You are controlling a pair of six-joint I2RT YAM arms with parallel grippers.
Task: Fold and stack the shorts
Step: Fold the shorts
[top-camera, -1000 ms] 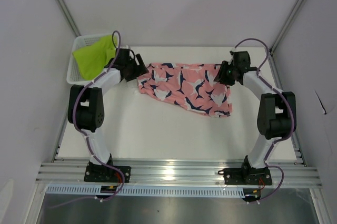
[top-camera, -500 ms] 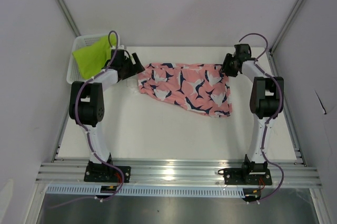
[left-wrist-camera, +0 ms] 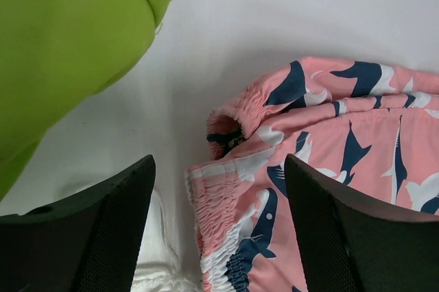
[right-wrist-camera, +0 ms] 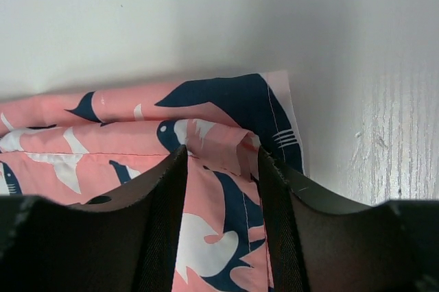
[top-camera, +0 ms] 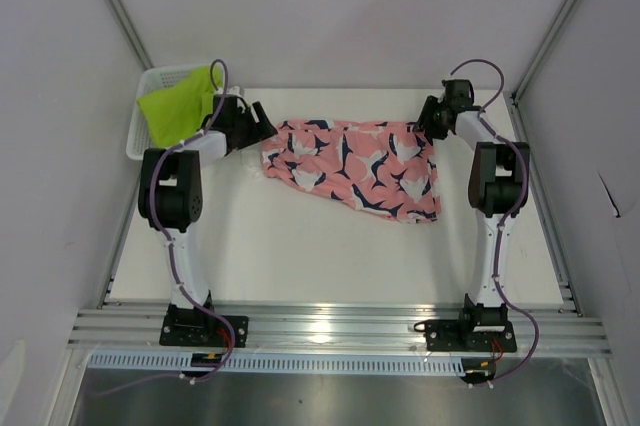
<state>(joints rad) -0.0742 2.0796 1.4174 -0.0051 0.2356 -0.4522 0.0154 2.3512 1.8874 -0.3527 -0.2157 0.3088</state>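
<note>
Right claw (right-wrist-camera: 219, 160) now astride coral shorts' (right-wrist-camera: 96, 134) corner

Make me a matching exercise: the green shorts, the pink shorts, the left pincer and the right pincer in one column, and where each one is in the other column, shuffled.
1 green shorts
2 pink shorts
3 left pincer
4 right pincer

A at the elastic waistband
B spread on the table
C in the white basket
D at the hemmed corner

Pairs: 1-C, 2-B, 3-A, 4-D
</note>
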